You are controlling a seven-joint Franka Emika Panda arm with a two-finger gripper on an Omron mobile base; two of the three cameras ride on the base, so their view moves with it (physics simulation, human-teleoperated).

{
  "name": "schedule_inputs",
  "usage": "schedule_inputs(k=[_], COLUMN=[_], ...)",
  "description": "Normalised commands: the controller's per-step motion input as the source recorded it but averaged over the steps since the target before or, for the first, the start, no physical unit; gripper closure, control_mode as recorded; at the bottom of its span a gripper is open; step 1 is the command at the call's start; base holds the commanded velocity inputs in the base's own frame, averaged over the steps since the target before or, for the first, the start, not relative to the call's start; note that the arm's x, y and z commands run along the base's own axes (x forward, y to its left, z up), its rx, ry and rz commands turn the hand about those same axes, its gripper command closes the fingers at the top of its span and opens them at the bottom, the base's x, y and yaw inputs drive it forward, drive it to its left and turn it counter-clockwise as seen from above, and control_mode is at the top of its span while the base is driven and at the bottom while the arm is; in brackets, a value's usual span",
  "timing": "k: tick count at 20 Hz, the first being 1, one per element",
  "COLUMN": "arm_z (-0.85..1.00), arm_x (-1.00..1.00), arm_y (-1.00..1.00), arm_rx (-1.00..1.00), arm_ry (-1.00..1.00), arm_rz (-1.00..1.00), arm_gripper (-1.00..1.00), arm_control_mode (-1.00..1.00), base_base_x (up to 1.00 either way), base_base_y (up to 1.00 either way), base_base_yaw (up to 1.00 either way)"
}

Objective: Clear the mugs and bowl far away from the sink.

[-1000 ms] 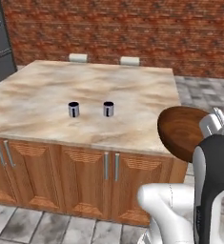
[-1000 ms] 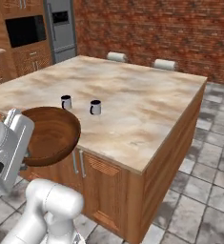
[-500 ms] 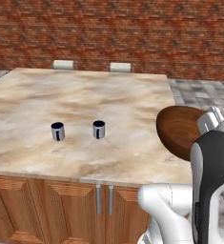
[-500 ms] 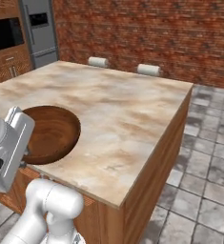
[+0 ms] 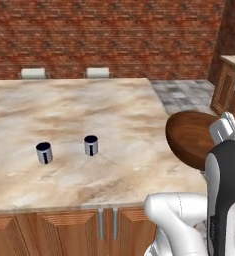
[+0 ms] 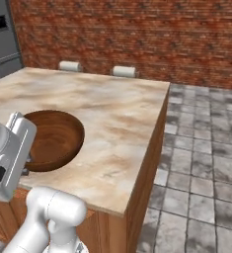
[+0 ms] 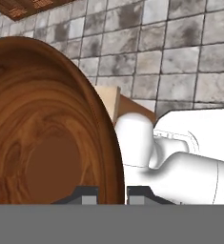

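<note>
Marbled island surface point(image 5: 114, 125) before a brick wall carries your two mugs point(image 5: 44, 152) point(image 5: 91, 145), while your hand point(image 7: 112, 193), pinched shut on the rim, holds the bowl point(image 6: 51, 138) tilted near the surface's corner, seemingly carrying it clear.

A marble island counter point(image 5: 114, 120) fronts a brick wall point(image 5: 104, 35), with two pale chair backs point(image 5: 97, 72), seemingly, behind it.
</note>
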Motion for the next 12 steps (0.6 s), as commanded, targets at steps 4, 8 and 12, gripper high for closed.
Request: schedule_inputs(k=[4, 8, 12], arm_z=[0.0, 0.0, -0.15], arm_x=[0.0, 0.0, 0.46], arm_y=[0.0, 0.0, 0.0], arm_rx=[0.0, 0.0, 0.0], arm_ry=[0.0, 0.0, 0.1], arm_rz=[0.0, 0.0, -0.01], arm_gripper=[1.0, 1.0, 1.0], arm_control_mode=[1.0, 1.0, -1.0], base_base_x=[0.94, 0.87, 0.4], base_base_y=[0.02, 0.08, 0.0], base_base_yaw=[-0.51, -0.21, -0.04])
